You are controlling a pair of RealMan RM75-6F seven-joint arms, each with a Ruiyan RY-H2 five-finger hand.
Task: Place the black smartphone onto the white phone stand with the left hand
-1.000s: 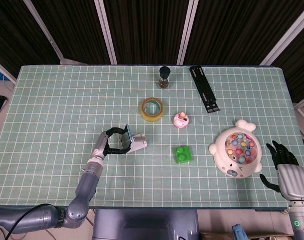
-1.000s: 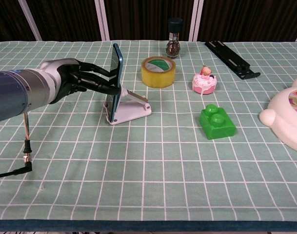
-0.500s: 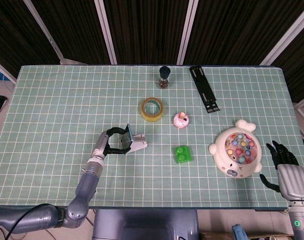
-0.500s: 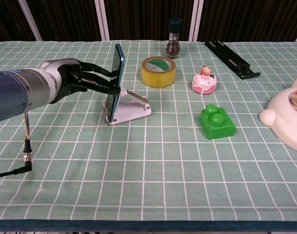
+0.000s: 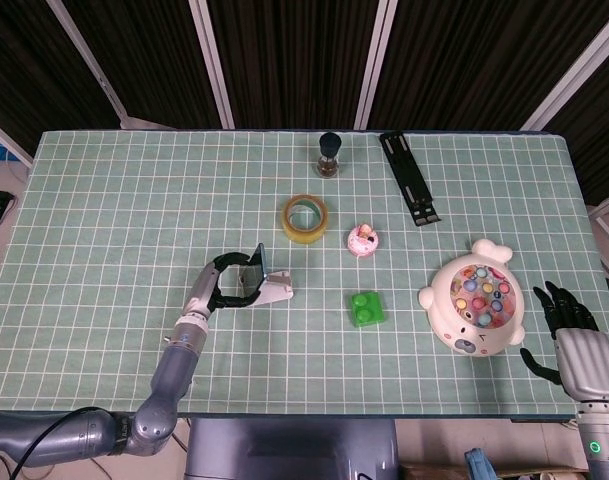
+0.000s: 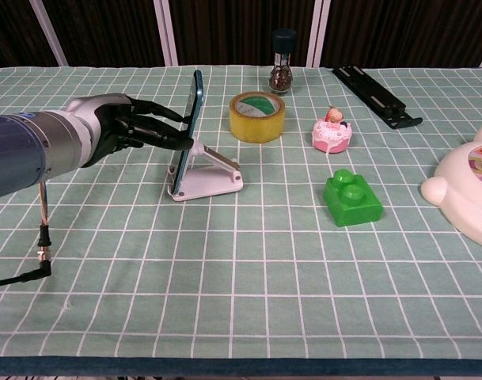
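Observation:
The black smartphone (image 6: 187, 127), with a blue edge, stands nearly upright on the white phone stand (image 6: 215, 179), left of the table's middle. Its lower edge sits at the stand's front lip and its back leans towards the stand's prop. My left hand (image 6: 122, 127) reaches in from the left, and its dark fingertips hold the phone around mid-height. From above, the phone (image 5: 254, 271), the stand (image 5: 278, 290) and the left hand (image 5: 220, 285) sit together. My right hand (image 5: 574, 335) hangs over the table's front right corner, fingers spread, holding nothing.
Behind the stand lie a yellow tape roll (image 6: 257, 116), a pepper grinder (image 6: 282, 73) and a black bracket (image 6: 375, 96). To the right are a pink cake toy (image 6: 332, 131), a green brick (image 6: 351, 198) and a white bear toy (image 5: 476, 308).
The phone's top has tipped to the right, back onto the stand's prop, and the stand has shifted slightly left. The left hand's fingers stay on the phone. The right hand has not moved.

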